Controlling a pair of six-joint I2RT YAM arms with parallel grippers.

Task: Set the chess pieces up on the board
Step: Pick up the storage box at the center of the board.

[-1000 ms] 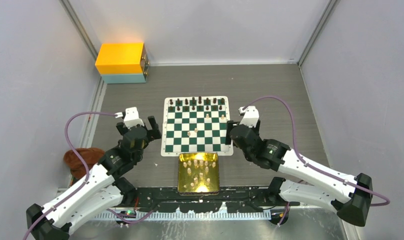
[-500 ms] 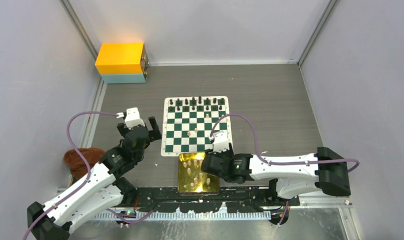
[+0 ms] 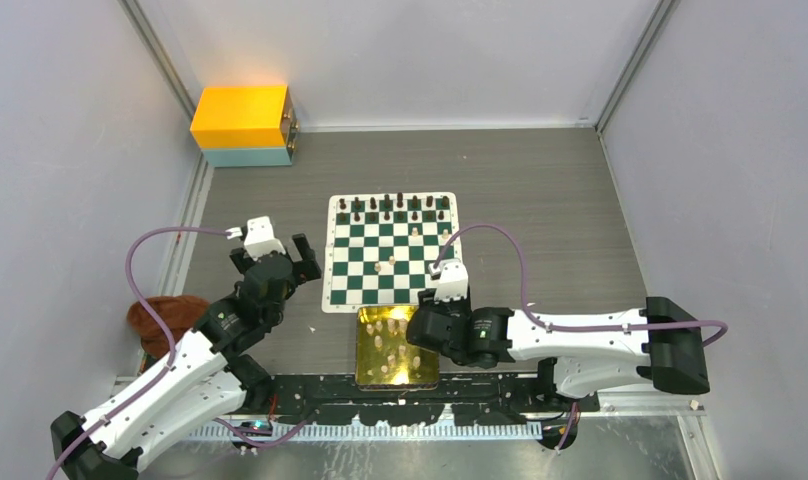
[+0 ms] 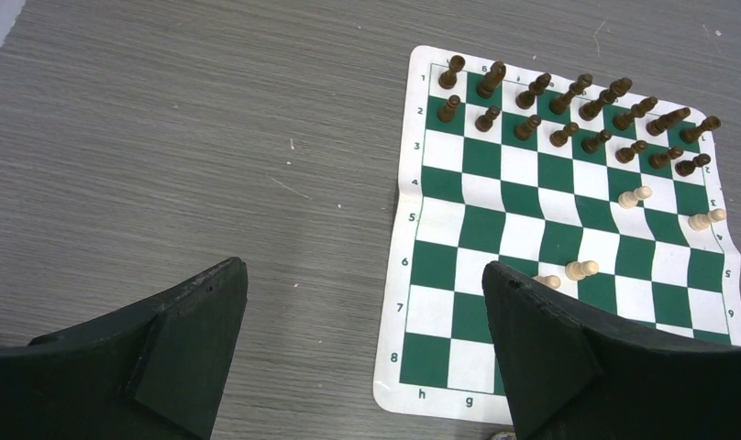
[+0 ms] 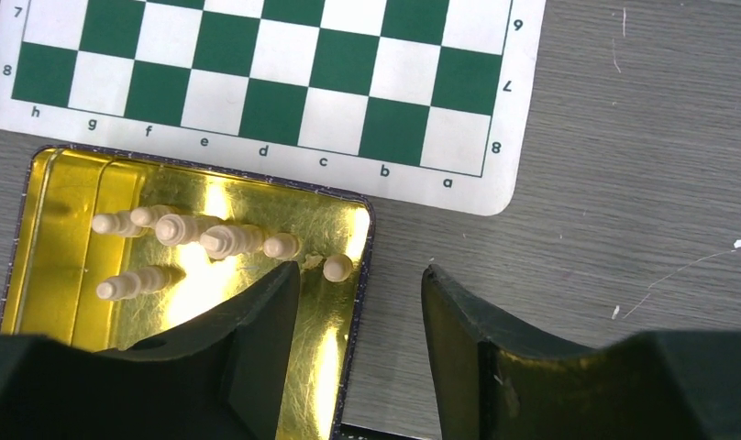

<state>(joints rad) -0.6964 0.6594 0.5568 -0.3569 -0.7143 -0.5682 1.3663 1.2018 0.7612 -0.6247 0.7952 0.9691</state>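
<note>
The table (image 3: 540, 170) carries the board (image 3: 365, 285), with the dark pieces (image 4: 532, 96) filling its two far rows. Only a few pale pieces (image 4: 582, 269) are on it, in the middle rows. The other pale ones wait in the tray (image 5: 55, 202), just beside the board's near edge. The right gripper (image 5: 359, 275) has swung from the board's right side to above the tray's right rim. Its jaws are spread and hold nothing, and one small piece (image 5: 337, 268) sits just ahead of them. I judge that a new pick begins. The left gripper (image 4: 362, 270) hangs spread and empty, left of the board.
</note>
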